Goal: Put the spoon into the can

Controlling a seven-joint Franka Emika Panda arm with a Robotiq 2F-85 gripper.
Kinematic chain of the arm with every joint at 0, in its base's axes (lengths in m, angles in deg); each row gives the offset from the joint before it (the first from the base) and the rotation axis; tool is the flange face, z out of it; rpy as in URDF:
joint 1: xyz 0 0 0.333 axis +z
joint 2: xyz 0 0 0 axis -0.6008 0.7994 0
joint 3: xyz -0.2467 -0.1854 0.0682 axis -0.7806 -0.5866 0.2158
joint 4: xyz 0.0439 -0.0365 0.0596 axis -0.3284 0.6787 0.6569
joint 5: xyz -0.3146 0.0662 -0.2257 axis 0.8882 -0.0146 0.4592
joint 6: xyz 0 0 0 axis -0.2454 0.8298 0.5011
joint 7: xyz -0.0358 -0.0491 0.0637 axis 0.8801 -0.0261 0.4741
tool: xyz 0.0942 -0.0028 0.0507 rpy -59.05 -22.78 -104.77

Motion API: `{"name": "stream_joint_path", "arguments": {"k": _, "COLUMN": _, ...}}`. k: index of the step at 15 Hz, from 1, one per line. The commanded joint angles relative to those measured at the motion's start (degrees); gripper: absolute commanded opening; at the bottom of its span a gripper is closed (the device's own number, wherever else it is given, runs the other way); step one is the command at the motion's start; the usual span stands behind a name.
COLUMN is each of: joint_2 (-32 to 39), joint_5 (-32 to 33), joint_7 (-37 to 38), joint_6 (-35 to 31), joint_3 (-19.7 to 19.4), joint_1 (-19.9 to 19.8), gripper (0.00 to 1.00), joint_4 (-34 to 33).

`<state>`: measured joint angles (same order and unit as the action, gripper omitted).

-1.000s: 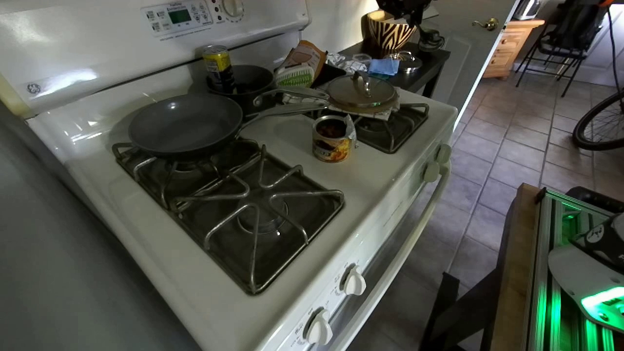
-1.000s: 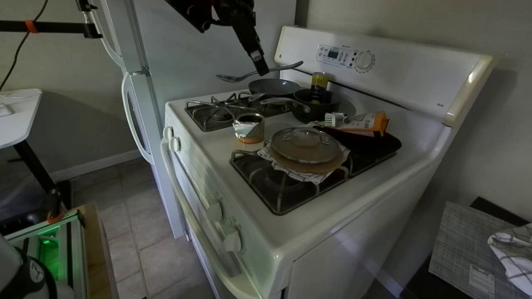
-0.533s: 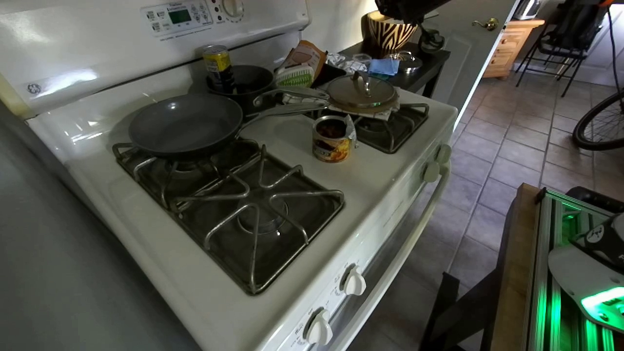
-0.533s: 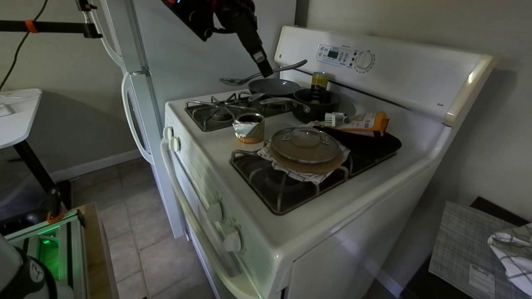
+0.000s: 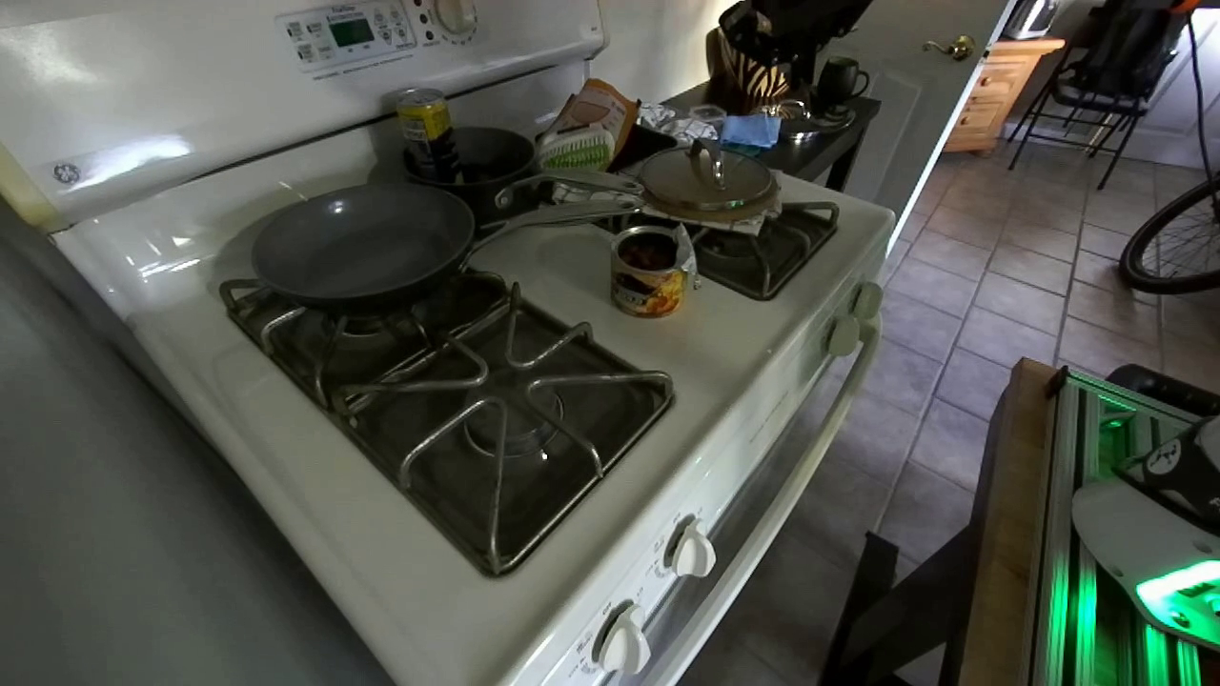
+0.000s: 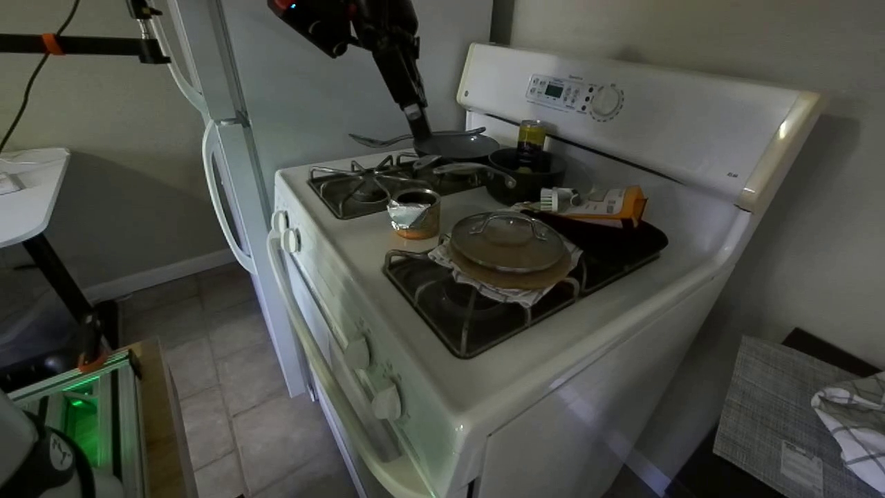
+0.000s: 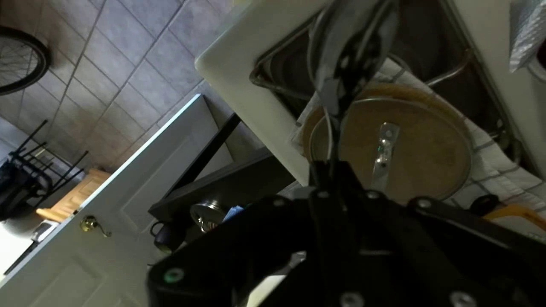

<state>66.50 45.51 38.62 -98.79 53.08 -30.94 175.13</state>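
Observation:
The can [image 5: 648, 286], a short tin with an orange label and peeled foil lid, stands open on the stove between the burners; food shows inside. It also shows in an exterior view [image 6: 418, 218], and its foil and rim show at the right edge of the wrist view [image 7: 527, 38]. My gripper [image 6: 420, 133] is shut on the metal slotted spoon [image 6: 377, 142] and holds it in the air, nearly level. In the wrist view the fingertips [image 7: 330, 172] grip its handle, with the bowl [image 7: 352, 47] pointing away. The spoon can be made out in an exterior view.
A frying pan [image 5: 367, 238] and a black pot [image 5: 491, 157] holding a yellow can [image 5: 429, 133] sit at the stove's back. A lidded round dish [image 6: 511, 249] rests on a cloth near the can. A packet [image 6: 608, 207] lies behind it. Burner grates [image 5: 515, 419] stand raised.
My gripper and the spoon rise slightly rightward, then drop lower and to the left in an exterior view. The spoon is more level now. The can has not moved.

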Motion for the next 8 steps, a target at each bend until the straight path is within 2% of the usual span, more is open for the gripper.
{"name": "stream_joint_path", "arguments": {"k": 1, "joint_2": -0.2, "joint_5": -0.7, "joint_7": 7.3, "joint_6": -2.5, "joint_3": -0.7, "joint_1": -1.6, "gripper": 0.02, "joint_4": 0.7}}
{"name": "stream_joint_path", "arguments": {"k": 4, "joint_2": 1.5, "joint_5": 0.9, "joint_7": 8.7, "joint_6": -2.2, "joint_3": -0.7, "joint_1": -2.8, "gripper": 0.02, "joint_4": -1.2}}
{"name": "stream_joint_path", "arguments": {"k": 5, "joint_2": 0.4, "joint_5": -0.1, "joint_7": 0.4, "joint_6": 0.2, "joint_3": -1.1, "joint_1": -2.3, "gripper": 0.08, "joint_4": -0.9}}
{"name": "stream_joint_path", "arguments": {"k": 8, "joint_2": 1.0, "joint_5": 0.0, "joint_7": 0.6, "joint_6": 0.2, "joint_3": -1.2, "joint_1": -2.7, "gripper": 0.08, "joint_4": -1.6}}
